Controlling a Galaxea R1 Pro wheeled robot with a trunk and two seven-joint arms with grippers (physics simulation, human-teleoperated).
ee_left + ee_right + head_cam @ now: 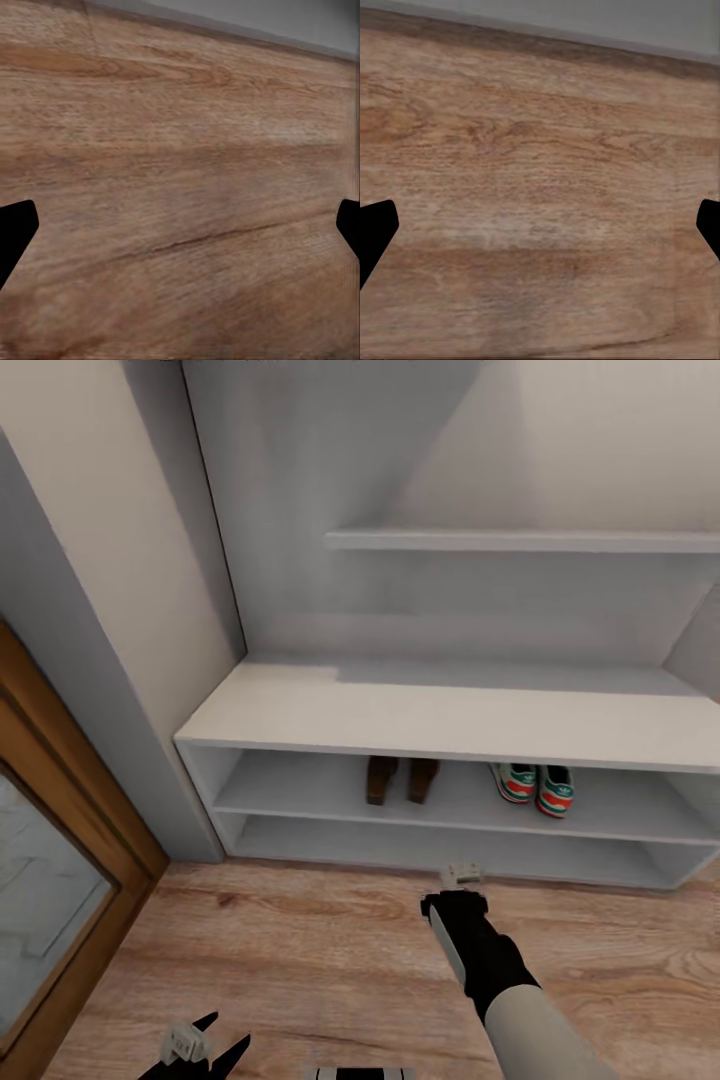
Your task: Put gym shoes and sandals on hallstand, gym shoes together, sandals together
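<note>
The light grey hallstand [450, 710] stands against the wall ahead. On its middle tier two brown sandals [400, 779] sit side by side. To their right, on the same tier, the two gym shoes [536, 787] sit together, heels toward me. My right arm reaches over the corridor floor [300, 950] toward the foot of the rack, and the right gripper [540, 232] is open over bare planks. My left gripper [207, 1042] hangs low at the near left, open and holding nothing. In the left wrist view the left gripper [180, 232] looks at bare flooring.
A wood-framed glass door [60, 900] lines the left side, next to a grey wall corner. One higher shelf [520, 540] juts out above the bench top. The rack's bottom tier [420, 845] holds nothing.
</note>
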